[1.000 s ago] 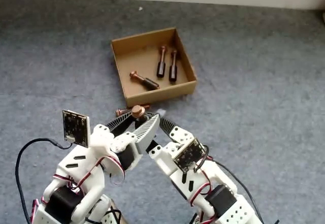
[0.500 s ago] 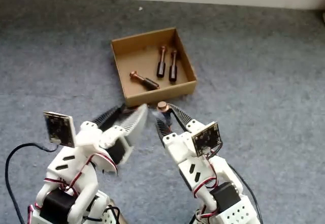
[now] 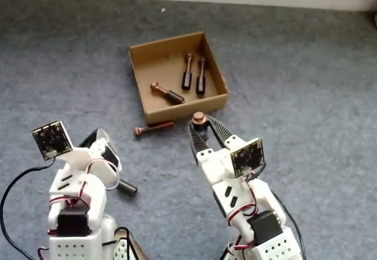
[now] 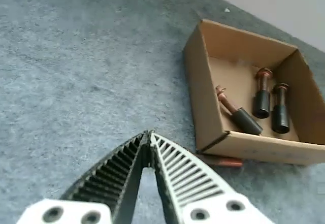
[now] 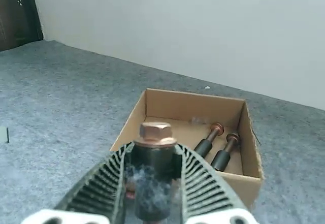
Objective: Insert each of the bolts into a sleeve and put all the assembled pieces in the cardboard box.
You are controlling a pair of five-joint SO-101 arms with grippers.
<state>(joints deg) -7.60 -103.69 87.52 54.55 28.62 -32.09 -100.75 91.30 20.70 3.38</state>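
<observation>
At centre frame, just below the box [image 3: 188, 108], the right gripper [image 3: 200, 123] is clamping 1 assembled piece [image 5: 156, 132] upright, head up. I'd be carrying it high over the front wall and only then parting the jaws, aiming at bare floor beside the 3 lying inside. At lower left, the left gripper [image 4: 148, 138] is sitting with jaws together, empty. Lying on the carpet [image 3: 306, 95]: 1 bolt [image 3: 153, 128], 1 sleeve [image 3: 127, 188].

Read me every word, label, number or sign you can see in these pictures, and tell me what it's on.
No text can be read.
The cardboard box: its walls are blank.
The circuit board on one arm and the circuit board on the other: any print is too small to read.
</observation>
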